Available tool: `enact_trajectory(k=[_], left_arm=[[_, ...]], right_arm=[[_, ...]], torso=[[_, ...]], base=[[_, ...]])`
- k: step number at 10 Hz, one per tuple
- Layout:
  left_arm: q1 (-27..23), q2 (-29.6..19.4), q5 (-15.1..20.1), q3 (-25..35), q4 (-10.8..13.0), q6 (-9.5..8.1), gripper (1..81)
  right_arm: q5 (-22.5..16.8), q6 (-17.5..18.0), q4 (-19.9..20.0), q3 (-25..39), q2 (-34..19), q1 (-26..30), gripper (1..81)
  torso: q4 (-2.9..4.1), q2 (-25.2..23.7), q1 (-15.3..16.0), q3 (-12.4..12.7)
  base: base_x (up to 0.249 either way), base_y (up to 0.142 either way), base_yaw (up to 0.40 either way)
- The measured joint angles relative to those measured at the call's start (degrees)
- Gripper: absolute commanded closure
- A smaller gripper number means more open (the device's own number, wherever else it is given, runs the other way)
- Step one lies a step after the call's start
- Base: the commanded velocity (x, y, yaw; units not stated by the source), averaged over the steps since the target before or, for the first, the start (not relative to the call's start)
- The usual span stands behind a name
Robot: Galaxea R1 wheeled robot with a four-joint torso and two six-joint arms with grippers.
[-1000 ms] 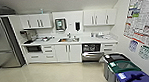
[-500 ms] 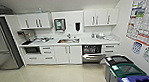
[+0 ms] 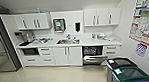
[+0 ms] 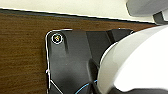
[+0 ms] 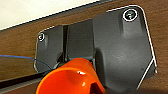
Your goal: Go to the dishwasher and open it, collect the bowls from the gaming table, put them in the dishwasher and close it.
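The dishwasher (image 3: 92, 51) sits under the white counter, right of the sink cabinet. Its steel door (image 3: 94, 59) is lowered and the dark inside with a rack shows. In the right wrist view an orange bowl (image 5: 70, 77) hangs close in front of the dark wrist plate, with my right gripper (image 5: 75, 75) shut on it. A whitish bowl (image 4: 135, 60) looms large in the left wrist view, and my left gripper (image 4: 100, 75) is shut on it. A brown wood-look surface lies beneath both. The gaming table is out of view.
A steel fridge (image 3: 0, 48) stands at the left end of the kitchenette. Three lidded bins (image 3: 127, 73) stand at the front right, close to the open door. Posters (image 3: 145, 17) cover the right wall. Pale floor (image 3: 47, 78) stretches before the cabinets.
The whole head picture has shifted slightly as the camera moves toward the kitchenette. The dishwasher door stays lowered.
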Motion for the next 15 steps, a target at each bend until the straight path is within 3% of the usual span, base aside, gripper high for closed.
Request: enact_trajectory(k=[15], left_arm=[[0.02,-0.06,-0.02,0.02,-0.02,0.00,81.1]], right_arm=[[-0.05,0.00,0.00,-0.02,-0.02,-0.05,81.1]], torso=[[0.00,0.00,0.00,0.00]], base=[[0.142,0.000,0.000]])
